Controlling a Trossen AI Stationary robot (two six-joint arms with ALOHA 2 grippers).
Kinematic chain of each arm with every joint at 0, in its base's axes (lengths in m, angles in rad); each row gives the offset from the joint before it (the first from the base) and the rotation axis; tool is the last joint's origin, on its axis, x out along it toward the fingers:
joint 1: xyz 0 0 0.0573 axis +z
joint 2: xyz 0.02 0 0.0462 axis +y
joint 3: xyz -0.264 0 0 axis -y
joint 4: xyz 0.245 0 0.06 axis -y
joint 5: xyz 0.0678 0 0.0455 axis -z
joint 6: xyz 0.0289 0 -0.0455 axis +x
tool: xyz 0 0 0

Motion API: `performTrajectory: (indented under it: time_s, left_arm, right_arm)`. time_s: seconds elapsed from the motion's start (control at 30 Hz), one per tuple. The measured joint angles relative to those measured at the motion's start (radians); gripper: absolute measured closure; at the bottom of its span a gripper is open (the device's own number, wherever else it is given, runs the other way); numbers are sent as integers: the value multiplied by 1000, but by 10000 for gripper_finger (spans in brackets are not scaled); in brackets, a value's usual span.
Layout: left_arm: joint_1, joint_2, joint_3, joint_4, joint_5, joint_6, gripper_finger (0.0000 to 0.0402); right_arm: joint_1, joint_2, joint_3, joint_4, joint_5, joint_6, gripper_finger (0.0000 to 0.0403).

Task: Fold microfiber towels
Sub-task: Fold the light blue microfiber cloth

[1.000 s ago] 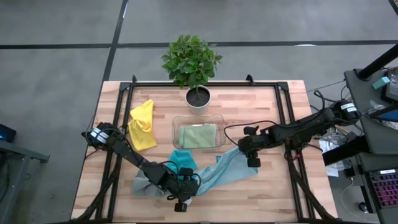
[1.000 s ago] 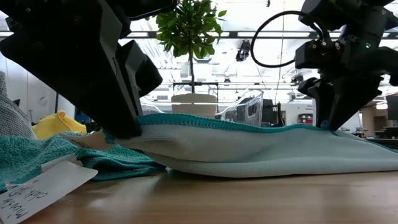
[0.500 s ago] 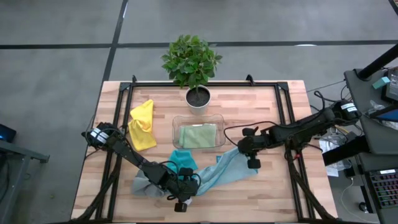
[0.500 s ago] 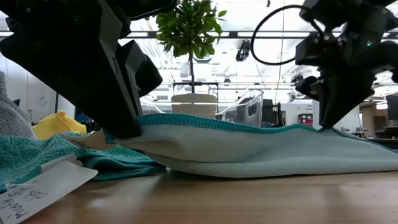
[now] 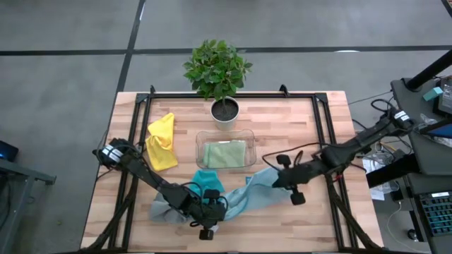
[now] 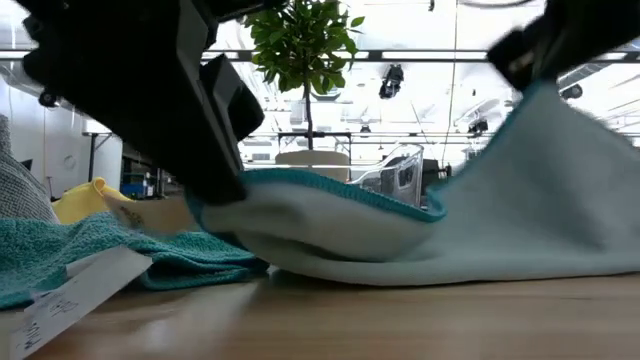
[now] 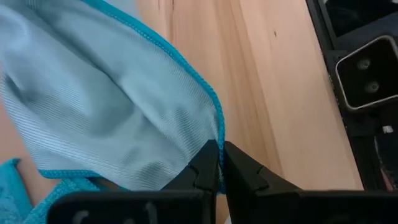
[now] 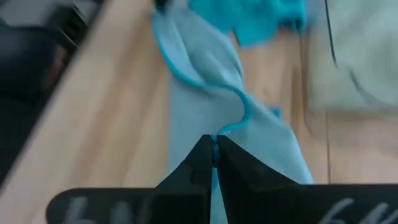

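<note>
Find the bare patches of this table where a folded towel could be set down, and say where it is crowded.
Bare wood lies right of the clear tray and potted plant, toward the right frame rail. Crowded: the front left, where both grippers hold the light blue towel beside teal and grey ones.

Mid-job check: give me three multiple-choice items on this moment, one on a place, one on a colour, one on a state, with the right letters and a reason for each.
1. Where is the sage green towel?
A. in the clear tray
B. under the plant pot
C. on the floor

2. What colour is the towel both end effectors grip?
A. yellow
B. light blue
C. grey

3. How is the right end effector?
A. open above the tray
B. shut on nothing
C. shut on the towel's edge

Answers: 1 A, the high view shows it inside the tray's walls. 2 B, the light blue towel spans from the left end effector to the right one. 3 C, the right wrist view shows its fingers pinching the hem.
</note>
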State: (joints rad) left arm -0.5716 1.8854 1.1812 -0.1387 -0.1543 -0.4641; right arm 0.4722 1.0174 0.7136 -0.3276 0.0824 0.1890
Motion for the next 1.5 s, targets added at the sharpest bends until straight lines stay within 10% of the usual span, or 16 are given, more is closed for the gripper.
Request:
performTrajectory:
  time_s: [0.67,1.5]
  left_arm:
    - [1,-273,16,0,-111,105,401]
    - [99,-699,6,-117,-168,262,401]
  right_arm:
    - [170,-136,121,130,79,-156,394]
    - [176,-159,615,-403,391,-279,394]
